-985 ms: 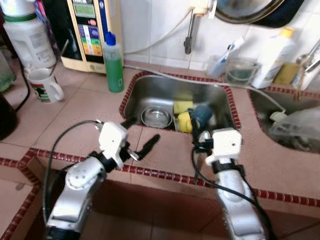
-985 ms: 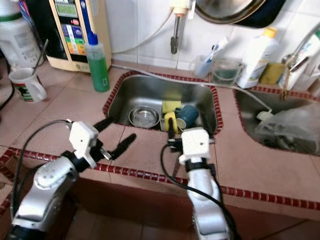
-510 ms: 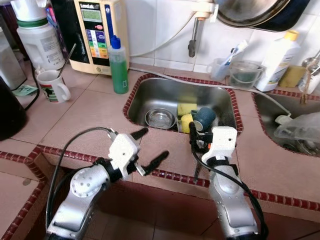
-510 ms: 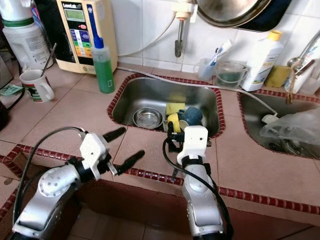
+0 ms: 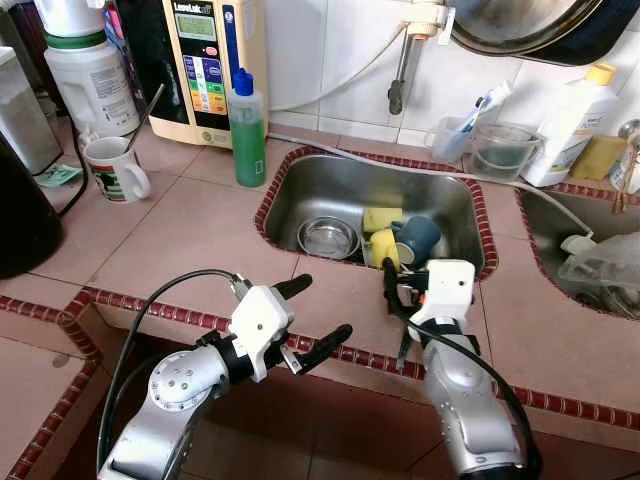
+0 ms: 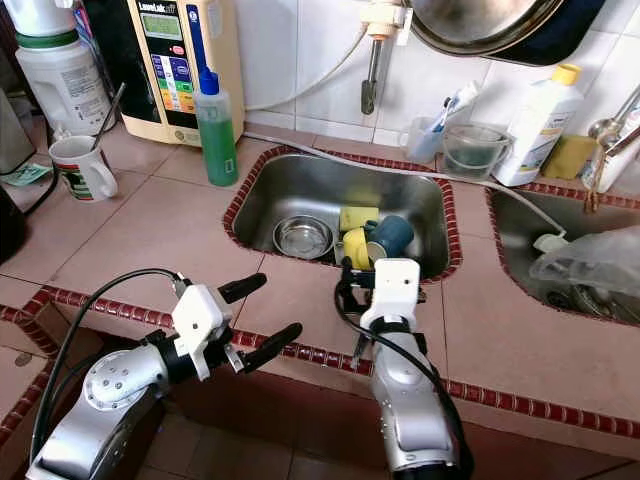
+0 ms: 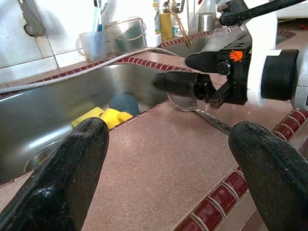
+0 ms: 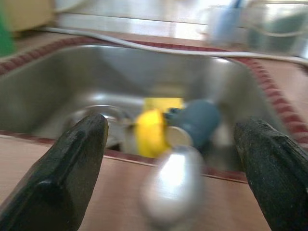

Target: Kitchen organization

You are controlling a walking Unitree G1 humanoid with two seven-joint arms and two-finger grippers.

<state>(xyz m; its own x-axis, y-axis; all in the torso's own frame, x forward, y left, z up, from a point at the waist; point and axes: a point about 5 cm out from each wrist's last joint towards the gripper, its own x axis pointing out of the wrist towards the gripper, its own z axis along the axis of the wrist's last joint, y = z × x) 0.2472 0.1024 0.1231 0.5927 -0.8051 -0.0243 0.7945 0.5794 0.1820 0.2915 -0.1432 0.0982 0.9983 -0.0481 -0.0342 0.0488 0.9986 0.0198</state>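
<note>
left claw (image 5: 312, 312) is hanging released over the front edge of the tiled surface (image 5: 190, 225), its two black fingers spread wide and gripping nothing. behind it a mug (image 5: 115, 170) and a green soap bottle (image 5: 247, 130) are standing near the sink (image 5: 290, 180). inside the sink a small steel bowl (image 5: 328, 237) is lying beside a yellow sponge, a yellow cup and a blue cup (image 5: 416, 238) tipped on its side. right claw (image 5: 392, 290) is hovering released just before the sink's near rim, fingers apart, with a metal spoon (image 7: 192, 105) lying on the surface under it.
</note>
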